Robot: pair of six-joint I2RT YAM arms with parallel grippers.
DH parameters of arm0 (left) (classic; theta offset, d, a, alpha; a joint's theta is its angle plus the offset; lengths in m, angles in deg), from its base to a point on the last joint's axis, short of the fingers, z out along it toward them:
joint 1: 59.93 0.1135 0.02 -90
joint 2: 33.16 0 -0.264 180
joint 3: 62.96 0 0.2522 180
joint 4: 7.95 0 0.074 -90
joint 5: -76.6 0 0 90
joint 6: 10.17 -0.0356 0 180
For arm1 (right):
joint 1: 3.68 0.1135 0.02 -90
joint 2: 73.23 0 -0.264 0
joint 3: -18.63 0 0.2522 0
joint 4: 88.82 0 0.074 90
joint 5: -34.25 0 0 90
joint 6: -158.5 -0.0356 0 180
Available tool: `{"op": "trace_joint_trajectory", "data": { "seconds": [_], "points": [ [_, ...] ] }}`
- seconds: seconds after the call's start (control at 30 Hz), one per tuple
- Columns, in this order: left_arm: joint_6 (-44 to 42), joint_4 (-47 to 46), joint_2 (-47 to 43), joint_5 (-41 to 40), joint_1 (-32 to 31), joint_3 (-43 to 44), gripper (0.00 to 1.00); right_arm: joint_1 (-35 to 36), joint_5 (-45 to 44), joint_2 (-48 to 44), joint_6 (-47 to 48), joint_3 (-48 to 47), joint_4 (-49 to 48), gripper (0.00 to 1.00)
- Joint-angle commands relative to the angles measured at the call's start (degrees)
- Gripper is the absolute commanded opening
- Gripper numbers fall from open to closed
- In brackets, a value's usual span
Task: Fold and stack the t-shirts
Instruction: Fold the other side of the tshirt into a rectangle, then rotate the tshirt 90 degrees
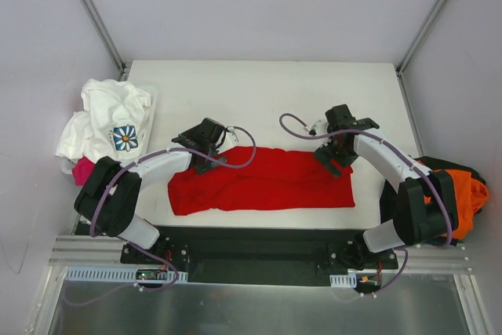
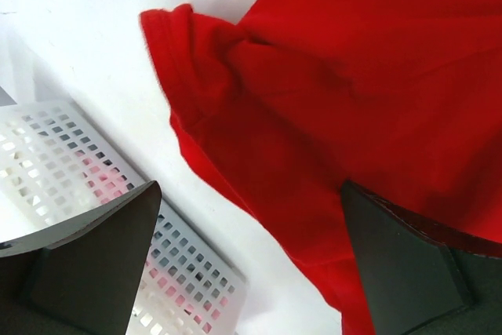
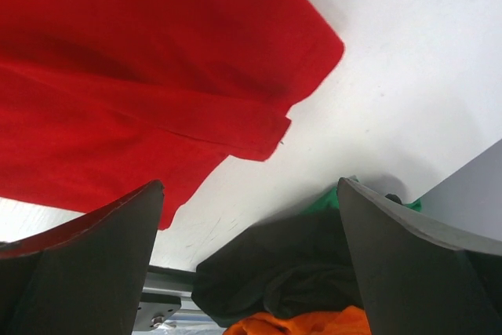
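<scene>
Left pincer (image 1: pixel 205 148), right pincer (image 1: pixel 336 153) wide above red t-shirt (image 1: pixel 267 182)

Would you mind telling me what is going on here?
They are folding t-shirts. A red t-shirt lies on the table, folded into a long band. The left claw and right claw hover open over its ends, holding nothing. More shirts wait in heaps: white ones at left, orange and dark ones at right.

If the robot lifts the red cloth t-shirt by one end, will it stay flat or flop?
Probably flop: the red cloth t-shirt shows soft folds and wrinkles. It likely weighs little, being thin cloth. Pushed, it would probably bunch up, not slide.
</scene>
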State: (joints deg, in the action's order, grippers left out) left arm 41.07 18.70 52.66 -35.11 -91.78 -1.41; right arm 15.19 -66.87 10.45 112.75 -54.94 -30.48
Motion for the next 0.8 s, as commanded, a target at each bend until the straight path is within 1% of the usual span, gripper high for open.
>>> {"op": "trace_joint_trajectory", "data": {
  "seconds": [0.0, 0.13, 0.3, 0.57, 0.77],
  "points": [
    [-0.96, -1.11, 3.38, -2.89, 0.22, 1.34, 0.99, 1.51, -3.03, 1.92, 2.24, 2.5, -5.28, 0.96],
    [-0.79, -1.55, 6.98, -4.65, 0.3, 1.78, 0.99, 2.22, -4.09, 5.0, 3.65, 3.73, -8.88, 0.96],
    [0.09, -1.99, 8.66, -4.74, 0.39, 1.87, 0.99, 2.66, -5.14, 7.81, 5.67, 4.0, -11.79, 0.96],
    [1.67, -2.34, 10.86, -5.27, 0.39, 0.99, 1.0, 3.8, -7.25, 9.48, 8.13, 7.34, -16.62, 0.96],
    [1.67, -2.43, 13.05, -6.32, 0.39, 2.39, 0.99, 6.7, -8.66, 8.79, 9.01, 11.29, -18.3, 0.96]
  ]
}}
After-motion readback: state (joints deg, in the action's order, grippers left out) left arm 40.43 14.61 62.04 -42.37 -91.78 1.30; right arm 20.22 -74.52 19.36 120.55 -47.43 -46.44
